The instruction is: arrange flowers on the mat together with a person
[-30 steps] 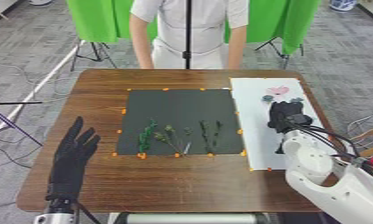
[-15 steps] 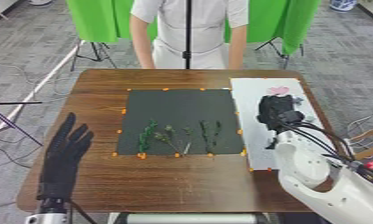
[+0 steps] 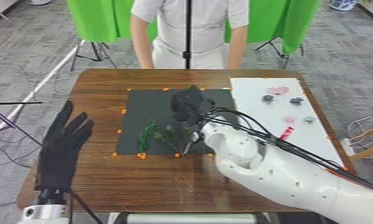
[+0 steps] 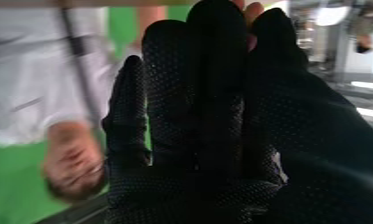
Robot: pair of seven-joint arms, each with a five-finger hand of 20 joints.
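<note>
In the head view, the right hand (image 3: 191, 106) was over the dark mat (image 3: 151, 102), near its far edge; the left (image 3: 62, 150) spread its fingers by the table's (image 3: 147, 187) left edge. In the right wrist view, straight fingers and thumb narrowly pinched a flower (image 4: 253, 11), probably light, soft, easily crushed, best gripped at its base.
</note>
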